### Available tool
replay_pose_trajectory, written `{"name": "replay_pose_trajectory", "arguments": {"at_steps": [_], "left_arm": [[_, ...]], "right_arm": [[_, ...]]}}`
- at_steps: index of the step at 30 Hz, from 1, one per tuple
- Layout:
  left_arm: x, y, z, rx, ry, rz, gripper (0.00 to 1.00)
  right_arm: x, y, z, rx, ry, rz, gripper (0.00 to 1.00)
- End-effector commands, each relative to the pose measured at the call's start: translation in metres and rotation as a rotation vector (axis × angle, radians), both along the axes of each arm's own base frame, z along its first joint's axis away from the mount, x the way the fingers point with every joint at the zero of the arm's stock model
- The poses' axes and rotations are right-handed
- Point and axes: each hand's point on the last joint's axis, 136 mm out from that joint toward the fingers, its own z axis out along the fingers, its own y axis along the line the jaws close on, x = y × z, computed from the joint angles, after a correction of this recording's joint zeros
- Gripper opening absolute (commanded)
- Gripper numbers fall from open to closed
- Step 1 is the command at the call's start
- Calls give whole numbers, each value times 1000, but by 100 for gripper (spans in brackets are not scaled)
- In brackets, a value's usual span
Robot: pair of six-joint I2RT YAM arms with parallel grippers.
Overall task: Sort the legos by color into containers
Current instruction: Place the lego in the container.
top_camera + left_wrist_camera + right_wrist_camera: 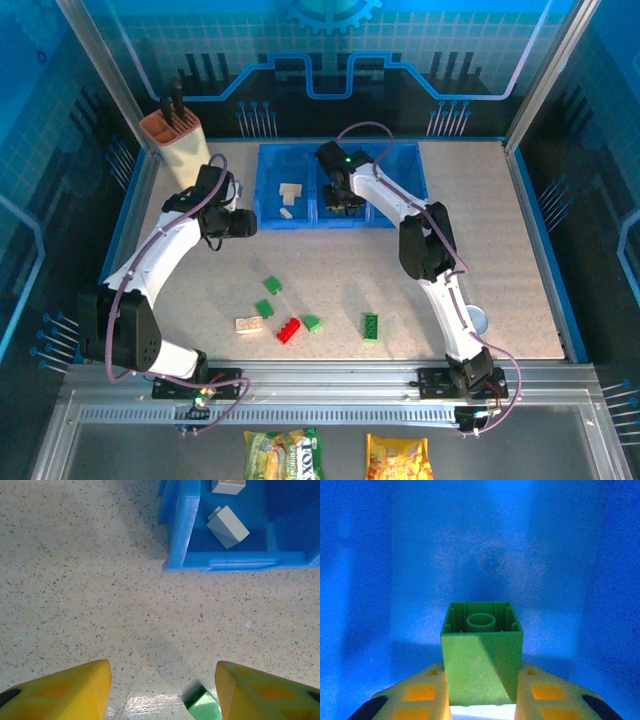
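Note:
The containers [300, 222] are a blue row of bins at the back of the table. Its left bin [185, 530] holds three cream legos [290, 190], one of them a sloped brick [227, 526]. My right gripper [345, 200] reaches down into the middle bin. In the wrist view the right gripper [481, 682] is shut on a green lego [481, 650], its hollow underside facing the camera. My left gripper [235, 222] hovers open over bare table just left of the bins. A green lego [202, 705] lies by the right finger of the left gripper [162, 680], not between the jaws.
Loose legos lie on the near table: green ones [272, 284] [264, 308] [312, 323] [371, 326], a cream one [248, 324] and a red one [288, 330]. A knife block [172, 135] stands back left. A tin can [476, 320] sits behind the right arm.

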Motion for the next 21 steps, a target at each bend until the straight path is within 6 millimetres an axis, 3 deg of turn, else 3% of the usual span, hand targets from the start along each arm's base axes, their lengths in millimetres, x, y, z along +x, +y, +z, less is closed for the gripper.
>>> {"name": "replay_pose_trajectory", "arguments": {"at_steps": [1, 8, 21], "left_arm": [[-4, -1, -1, -24, 15, 13, 58], [-3, -2, -1, -30, 17, 11, 58], [-3, -4, -3, -42, 24, 8, 59]], "right_arm": [[-5, -7, -9, -4, 58, -35, 28], [-7, -7, -14, -2, 73, -36, 32], [-1, -6, 38, 27, -10, -26, 40]]}}
